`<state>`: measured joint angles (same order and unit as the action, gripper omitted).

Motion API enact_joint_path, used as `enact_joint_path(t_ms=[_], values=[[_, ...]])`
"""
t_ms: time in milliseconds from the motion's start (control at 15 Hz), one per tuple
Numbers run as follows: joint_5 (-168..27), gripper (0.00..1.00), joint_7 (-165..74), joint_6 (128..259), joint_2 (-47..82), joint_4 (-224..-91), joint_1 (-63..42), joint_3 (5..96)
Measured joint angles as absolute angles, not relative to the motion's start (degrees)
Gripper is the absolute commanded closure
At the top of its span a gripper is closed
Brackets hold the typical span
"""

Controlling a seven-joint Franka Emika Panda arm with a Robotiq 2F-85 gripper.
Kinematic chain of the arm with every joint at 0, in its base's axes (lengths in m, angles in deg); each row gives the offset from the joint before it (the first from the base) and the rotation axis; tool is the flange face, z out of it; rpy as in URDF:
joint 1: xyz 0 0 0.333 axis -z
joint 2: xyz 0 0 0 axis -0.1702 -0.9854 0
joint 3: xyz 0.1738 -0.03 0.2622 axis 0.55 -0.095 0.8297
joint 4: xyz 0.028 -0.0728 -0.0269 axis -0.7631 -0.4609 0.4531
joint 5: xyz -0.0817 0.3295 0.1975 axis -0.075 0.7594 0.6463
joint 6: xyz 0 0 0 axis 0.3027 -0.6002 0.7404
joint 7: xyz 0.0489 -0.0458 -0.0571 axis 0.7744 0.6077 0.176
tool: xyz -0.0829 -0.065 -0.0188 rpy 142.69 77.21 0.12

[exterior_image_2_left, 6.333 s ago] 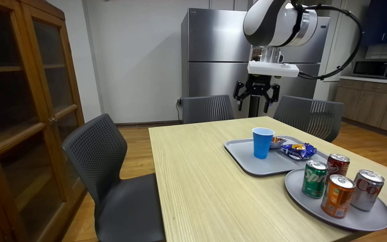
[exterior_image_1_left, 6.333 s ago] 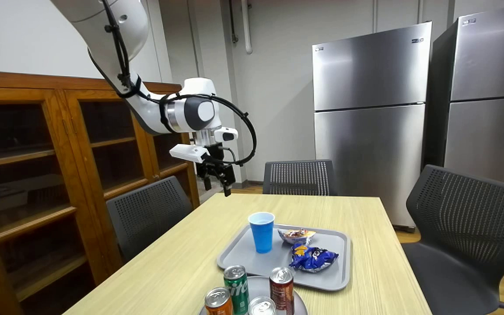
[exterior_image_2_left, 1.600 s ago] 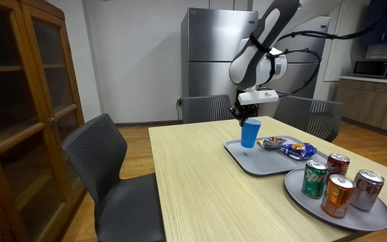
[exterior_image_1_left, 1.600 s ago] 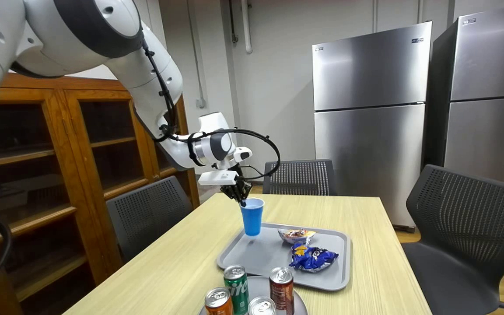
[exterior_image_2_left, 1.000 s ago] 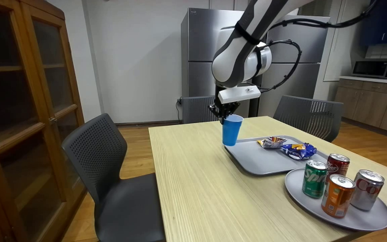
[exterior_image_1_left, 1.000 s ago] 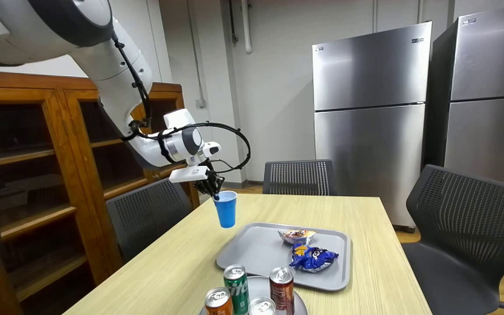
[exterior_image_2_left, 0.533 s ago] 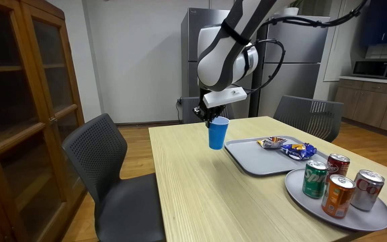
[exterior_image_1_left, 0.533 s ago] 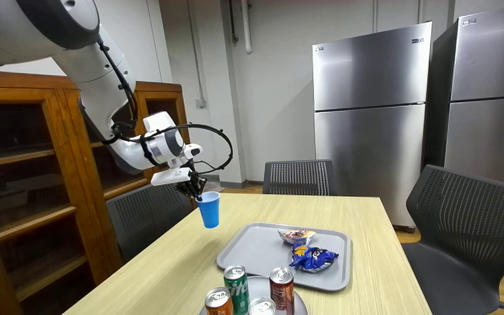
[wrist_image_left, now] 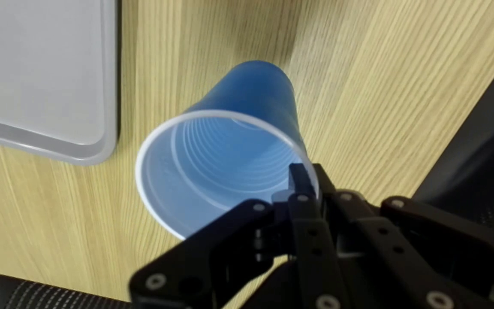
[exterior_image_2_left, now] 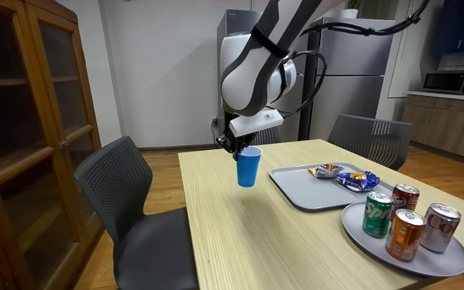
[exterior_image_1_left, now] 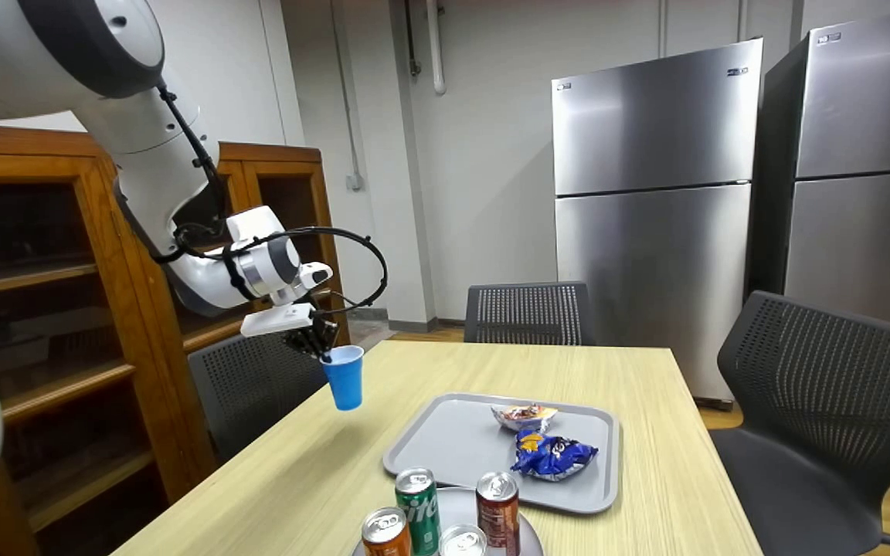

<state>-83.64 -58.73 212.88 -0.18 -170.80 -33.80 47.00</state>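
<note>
A blue plastic cup (exterior_image_1_left: 345,382) with a pale inside hangs above the wooden table, its shadow falling on the wood below. My gripper (wrist_image_left: 314,177) pinches the cup's wall at the rim: a finger (wrist_image_left: 302,179) is inside the cup, the opposite one outside. In both exterior views the cup leans slightly, its base off the tabletop. It is beside the grey rectangular tray (exterior_image_2_left: 296,193), not over it. On that tray lie a blue snack packet (exterior_image_2_left: 357,182) and an opened silvery snack bag (exterior_image_2_left: 325,170). The inside of the cup (wrist_image_left: 230,150) shows no contents in the wrist view.
A round grey plate (exterior_image_2_left: 359,237) carries several drink cans, among them a green can (exterior_image_2_left: 377,215) and an orange can (exterior_image_2_left: 405,235). Dark chairs surround the table, one chair (exterior_image_1_left: 259,378) close behind the gripper. A wooden cabinet (exterior_image_1_left: 35,309) stands beyond that chair.
The cup was standing on the tray several seconds ago. It has since been gripped, lifted and carried off the tray, moving leftward in both exterior views and slightly lower over the last second.
</note>
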Motion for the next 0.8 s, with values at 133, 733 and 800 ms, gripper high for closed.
enact_joint_path(t_ms=[133, 733, 800], values=[[-83.9, 0.99, -58.7, 212.9, -0.7, -170.8, -34.5, 47.3], [-84.1, 0.99, -58.7, 212.8, -3.8, -170.2, -35.8, 47.8], [-84.1, 0.99, -58.8, 212.8, -4.2, -169.9, -35.8, 47.7]])
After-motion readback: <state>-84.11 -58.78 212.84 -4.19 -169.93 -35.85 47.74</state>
